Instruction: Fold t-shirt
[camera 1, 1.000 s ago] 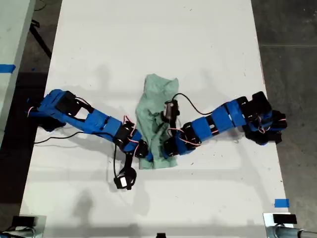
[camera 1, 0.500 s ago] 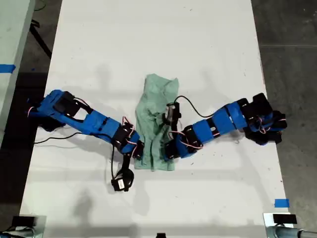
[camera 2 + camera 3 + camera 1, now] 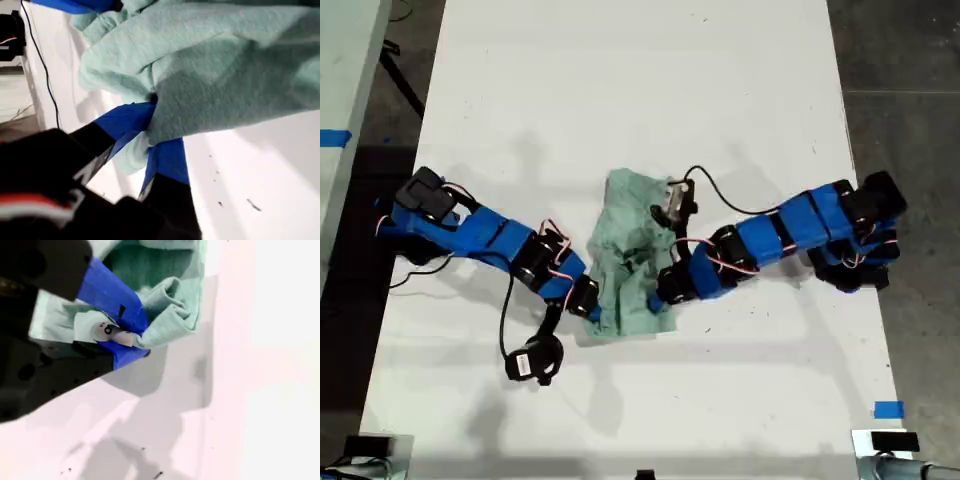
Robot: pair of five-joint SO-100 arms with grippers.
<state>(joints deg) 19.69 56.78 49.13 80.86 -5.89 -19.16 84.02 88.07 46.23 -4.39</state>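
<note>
Both end effectors (each clamped on the t-shirt [image 3: 632,255]) have bunched it shorter.

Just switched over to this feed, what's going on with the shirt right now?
Both arms are working the pale green t-shirt, which lies bunched in the middle of the white table. My first gripper and my second gripper each have their blue fingers pinched on a fold of cloth. In the exterior view the two arms meet at the shirt's lower edge. It is crumpled, not neatly folded yet.

Pale mint-green t-shirt [image 3: 632,262] — plain, unprinted — on a white table [image 3: 640,80]; blue-and-black arms.
</note>
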